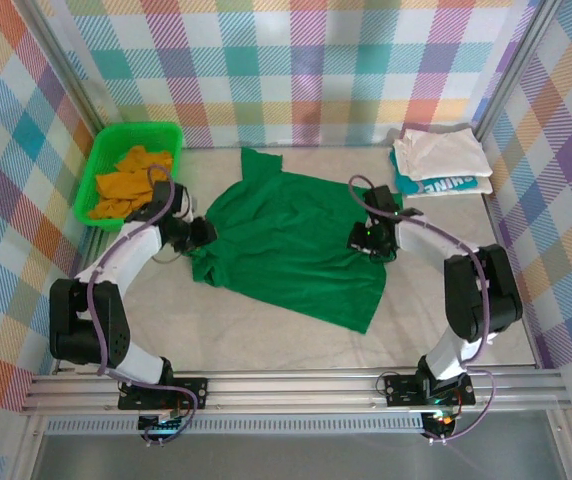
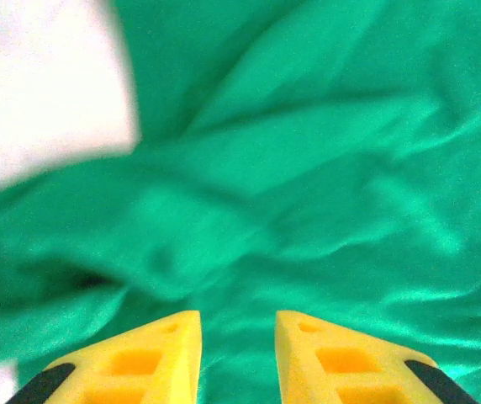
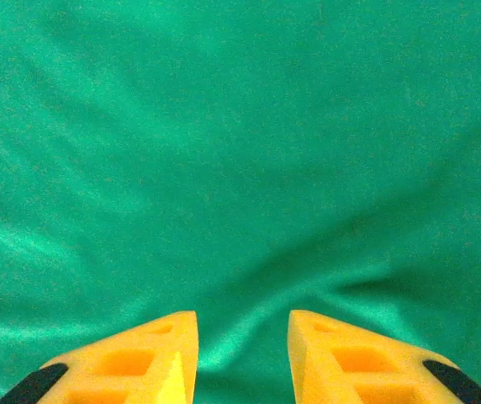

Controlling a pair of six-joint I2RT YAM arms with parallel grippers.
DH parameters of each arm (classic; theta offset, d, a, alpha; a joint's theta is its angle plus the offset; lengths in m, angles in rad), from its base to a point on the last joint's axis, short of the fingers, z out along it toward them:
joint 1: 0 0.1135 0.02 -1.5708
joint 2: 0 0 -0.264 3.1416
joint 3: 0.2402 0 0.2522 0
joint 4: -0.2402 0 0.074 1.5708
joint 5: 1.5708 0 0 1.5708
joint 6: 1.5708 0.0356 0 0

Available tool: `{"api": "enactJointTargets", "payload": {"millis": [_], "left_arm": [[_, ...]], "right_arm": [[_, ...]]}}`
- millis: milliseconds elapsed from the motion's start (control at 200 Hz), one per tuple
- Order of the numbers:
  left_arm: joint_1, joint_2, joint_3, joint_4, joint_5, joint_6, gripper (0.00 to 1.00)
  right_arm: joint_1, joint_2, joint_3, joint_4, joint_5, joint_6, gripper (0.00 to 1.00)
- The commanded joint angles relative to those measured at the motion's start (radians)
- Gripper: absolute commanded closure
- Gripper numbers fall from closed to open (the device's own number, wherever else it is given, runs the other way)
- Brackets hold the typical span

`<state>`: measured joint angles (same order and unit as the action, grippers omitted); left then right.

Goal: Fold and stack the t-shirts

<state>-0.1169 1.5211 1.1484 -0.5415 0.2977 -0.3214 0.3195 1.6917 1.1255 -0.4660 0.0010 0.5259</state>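
At the near edge of the pale table (image 1: 266,345), two arm bases are seen in the overhead view. A dark green t-shirt (image 1: 286,245) is spread flat mid-table. Its long axis runs diagonally, with the hem pointing near-right and the collar end pointing far-left.

The left gripper (image 1: 203,232) is set at the shirt's left edge, by a sleeve. The right gripper (image 1: 371,240) is set at the right edge. In each wrist view, yellow fingers (image 2: 152,358) are seen slightly parted over green cloth. No cloth is pinched between them for either gripper.

Rumpled folds and a patch of bare table are shown in the left wrist view. Smoother cloth, with creases gathering toward the fingers (image 3: 341,358), is shown in the right wrist view.

Further back, from overhead, an orange t-shirt (image 1: 131,180) lies crumpled in a bright green basket (image 1: 136,127) at far left. At far right, a folded white t-shirt (image 1: 436,152) is stacked on a teal t-shirt (image 1: 451,186) with white lettering.
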Motion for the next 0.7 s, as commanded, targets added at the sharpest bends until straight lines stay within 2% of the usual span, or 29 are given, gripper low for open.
{"api": "enactJointTargets", "payload": {"millis": [0, 165, 335, 480, 695], "left_arm": [[-0.034, 0.117, 0.229, 0.123, 0.089, 0.038, 0.75], [-0.116, 0.458, 0.624, 0.008, 0.122, 0.102, 0.87], [-0.129, 0.742, 0.912, -0.124, 0.120, 0.090, 0.95], [-0.120, 0.873, 1.003, -0.141, 0.056, 0.056, 0.98], [-0.074, 0.970, 1.021, -0.118, -0.050, -0.006, 1.00]], "right_arm": [[-0.037, 0.069, 0.116, -0.024, 0.026, -0.026, 0.65], [-0.054, 0.169, 0.271, -0.032, -0.003, -0.027, 0.66], [-0.065, 0.199, 0.322, -0.037, -0.025, -0.013, 0.65], [-0.073, 0.182, 0.294, -0.017, -0.051, 0.002, 0.65], [-0.083, 0.184, 0.277, -0.018, -0.068, 0.000, 0.64]]}}
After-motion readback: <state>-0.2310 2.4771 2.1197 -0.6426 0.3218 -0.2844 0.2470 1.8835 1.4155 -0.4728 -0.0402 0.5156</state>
